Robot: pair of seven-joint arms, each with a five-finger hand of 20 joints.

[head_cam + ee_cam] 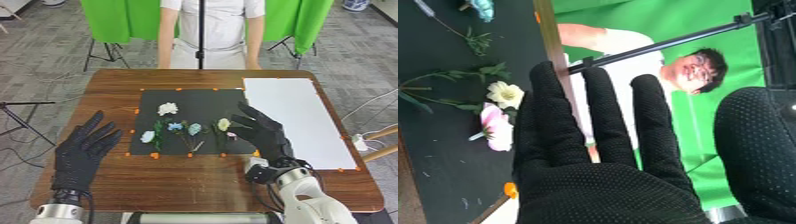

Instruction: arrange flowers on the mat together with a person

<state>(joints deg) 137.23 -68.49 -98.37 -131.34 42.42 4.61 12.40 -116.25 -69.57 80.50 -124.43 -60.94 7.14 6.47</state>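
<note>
In the head view my left hand is over the table left of the black mat, its fingers straight. My right hand is over the mat's right part, fingers extended and holding nothing. On the mat lie a white flower, a pale blue flower, other bluish flowers, a cream flower and a pink flower close to my right hand. In the right wrist view my right hand has straight fingers, beside the cream flower and the pink flower.
A white sheet lies right of the mat on the brown table. Orange tape bits mark the edges of mat and sheet. A person stands at the far side, arms down, behind a dark vertical pole.
</note>
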